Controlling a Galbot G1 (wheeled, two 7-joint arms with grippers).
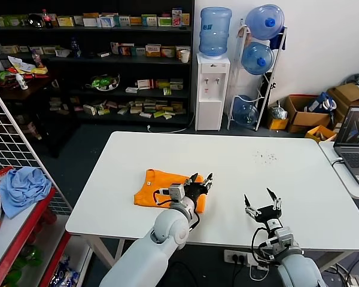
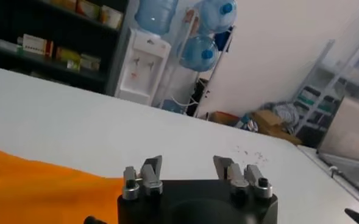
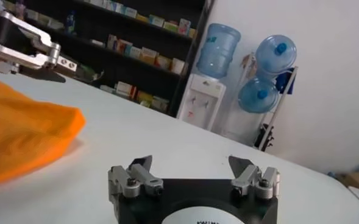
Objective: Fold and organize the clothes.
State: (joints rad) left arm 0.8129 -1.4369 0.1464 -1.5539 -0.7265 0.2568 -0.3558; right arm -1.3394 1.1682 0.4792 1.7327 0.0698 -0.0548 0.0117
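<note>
The T-shirt (image 1: 166,189) is lying on the table (image 1: 275,179), toward its near edge at about seven o'clock from the table's middle. The left gripper (image 1: 202,180) is hanging just above the shirt's three-o'clock edge. The right gripper (image 1: 261,200) is sitting well apart at four o'clock. A laptop (image 1: 356,146) is resting at three o'clock, beyond the table.

Soft matt orange cloth T-shirt (image 1: 161,188) on a smooth white table (image 1: 275,179).

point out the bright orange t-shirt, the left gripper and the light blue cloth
bright orange cotton T-shirt (image 1: 151,190), head view, on its bare left part
left gripper (image 1: 202,179), head view, midway between its open fingertips, over the shirt's right edge
light blue cloth (image 1: 23,186), head view, middle of the crumpled heap
</note>
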